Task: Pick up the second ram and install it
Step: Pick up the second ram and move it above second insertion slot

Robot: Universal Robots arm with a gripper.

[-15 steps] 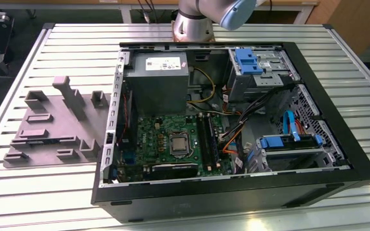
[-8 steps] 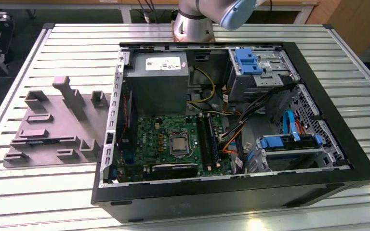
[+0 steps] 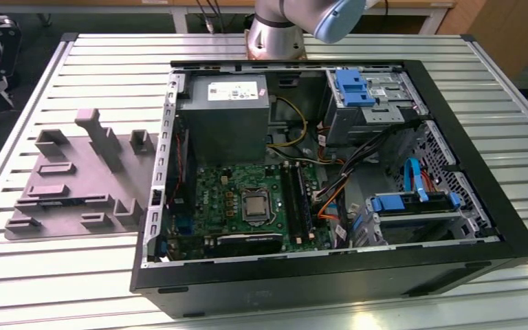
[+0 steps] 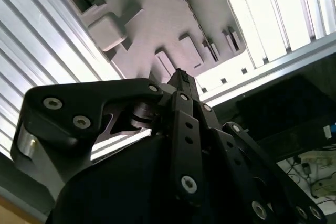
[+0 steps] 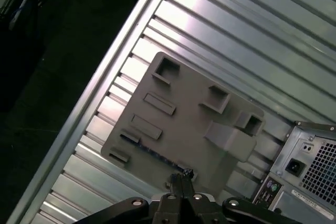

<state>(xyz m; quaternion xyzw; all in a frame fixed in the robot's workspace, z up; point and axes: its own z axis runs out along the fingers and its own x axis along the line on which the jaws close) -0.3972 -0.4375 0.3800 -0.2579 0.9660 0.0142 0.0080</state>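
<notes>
On the slatted desk (image 3: 53,275), an open computer case (image 3: 337,278) lies beside a grey tray (image 3: 99,175), the tray toward the exterior view's left; the second ram (image 3: 62,202) sits in a long slot of the tray, apart from the case; in the first wrist view the second ram (image 5: 152,154) shows as a dark strip on the tray (image 5: 184,114); the tool (image 5: 181,176) hangs above the tray, fingers closed together and gripping nothing; the second wrist view shows the tool (image 4: 181,77) likewise closed over the tray (image 4: 152,19); the arm (image 3: 282,27) stands behind the case.
</notes>
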